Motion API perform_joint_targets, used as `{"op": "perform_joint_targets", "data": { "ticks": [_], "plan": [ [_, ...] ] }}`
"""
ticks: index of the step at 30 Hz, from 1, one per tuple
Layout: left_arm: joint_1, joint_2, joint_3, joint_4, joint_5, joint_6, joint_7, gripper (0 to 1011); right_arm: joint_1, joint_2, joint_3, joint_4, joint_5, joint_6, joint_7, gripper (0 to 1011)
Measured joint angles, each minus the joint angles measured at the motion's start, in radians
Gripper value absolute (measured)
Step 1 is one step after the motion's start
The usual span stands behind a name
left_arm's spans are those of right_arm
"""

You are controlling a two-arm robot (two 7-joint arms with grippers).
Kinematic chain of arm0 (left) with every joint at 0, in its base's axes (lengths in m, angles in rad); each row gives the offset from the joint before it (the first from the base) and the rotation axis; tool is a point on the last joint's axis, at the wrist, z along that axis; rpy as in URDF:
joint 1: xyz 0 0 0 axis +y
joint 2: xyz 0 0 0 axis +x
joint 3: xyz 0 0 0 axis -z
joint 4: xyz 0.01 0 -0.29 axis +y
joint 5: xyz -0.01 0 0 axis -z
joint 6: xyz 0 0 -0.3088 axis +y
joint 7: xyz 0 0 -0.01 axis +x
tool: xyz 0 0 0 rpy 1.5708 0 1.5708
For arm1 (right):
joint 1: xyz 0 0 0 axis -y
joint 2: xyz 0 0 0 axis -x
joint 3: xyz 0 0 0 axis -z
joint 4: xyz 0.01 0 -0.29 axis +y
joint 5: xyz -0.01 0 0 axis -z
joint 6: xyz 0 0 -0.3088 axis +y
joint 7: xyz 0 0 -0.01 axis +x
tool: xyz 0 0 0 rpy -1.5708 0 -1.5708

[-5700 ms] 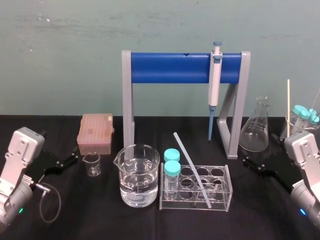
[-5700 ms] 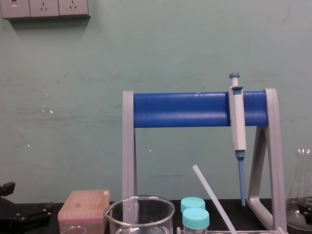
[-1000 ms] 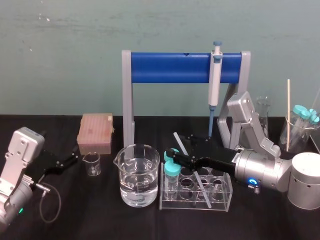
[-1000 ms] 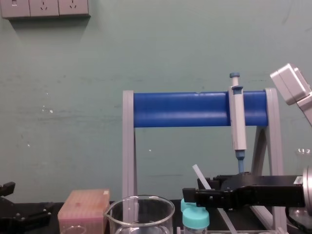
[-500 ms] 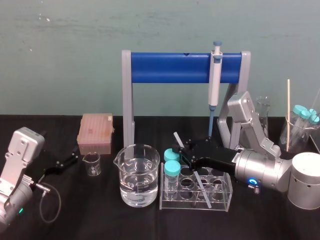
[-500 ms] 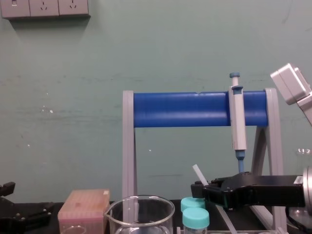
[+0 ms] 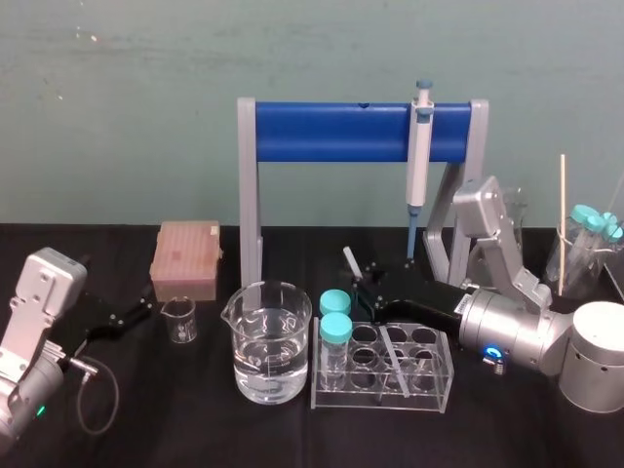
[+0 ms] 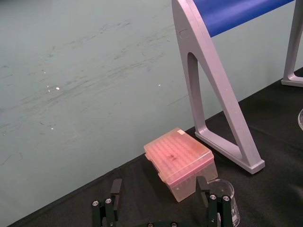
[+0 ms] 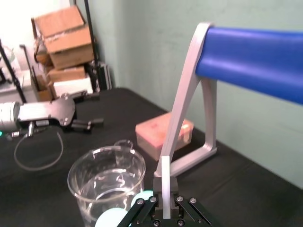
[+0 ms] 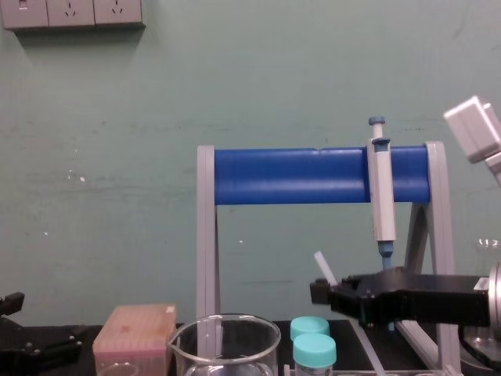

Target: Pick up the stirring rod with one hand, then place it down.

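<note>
The stirring rod [image 7: 350,262] is a thin whitish glass rod that leans up to the left out of the clear tube rack [image 7: 382,392]. Its lower part sits among the rack's holes. My right gripper [image 7: 370,284] reaches in from the right, just behind the rack, and is shut on the rod's upper part. In the right wrist view the stirring rod [image 9: 165,171] stands up from between the black fingers [image 9: 158,183]. In the chest view the rod's tip [image 10: 322,266] pokes above the right gripper [image 10: 329,294]. My left gripper [image 7: 139,312] rests open at the far left.
A beaker of water [image 7: 268,341] and two teal-capped tubes [image 7: 334,327] stand just left of the rod. Behind it is the blue-barred stand [image 7: 331,132] with a hanging pipette [image 7: 419,161]. A pink tip box [image 7: 185,258] and a small beaker [image 7: 178,320] are on the left, and a flask [image 7: 514,210] is on the right.
My right gripper's fingers closed onto the rod. Gripper and rod top have since shifted slightly right and up. The left arm has not moved.
</note>
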State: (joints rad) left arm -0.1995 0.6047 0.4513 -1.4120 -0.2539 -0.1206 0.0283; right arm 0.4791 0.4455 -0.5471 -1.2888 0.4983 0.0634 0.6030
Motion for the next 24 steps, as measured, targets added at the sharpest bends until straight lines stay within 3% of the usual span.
{"op": "perform_joint_targets", "data": {
  "ticks": [8,15,20,24],
  "plan": [
    [0.0,0.0,0.0,0.0,0.0,0.0,0.0,1000,-0.066,-0.017,0.062,-0.034,0.024,-0.125,-0.016,69],
    [0.0,0.0,0.0,0.0,0.0,0.0,0.0,1000,-0.132,-0.008,0.107,-0.09,0.035,-0.195,-0.022,69],
    [0.0,0.0,0.0,0.0,0.0,0.0,0.0,1000,-0.165,0.006,0.136,-0.137,0.036,-0.222,-0.027,68],
    [0.0,0.0,0.0,0.0,0.0,0.0,0.0,1000,-0.178,0.013,0.173,-0.179,0.066,-0.221,-0.03,68]
  ]
}}
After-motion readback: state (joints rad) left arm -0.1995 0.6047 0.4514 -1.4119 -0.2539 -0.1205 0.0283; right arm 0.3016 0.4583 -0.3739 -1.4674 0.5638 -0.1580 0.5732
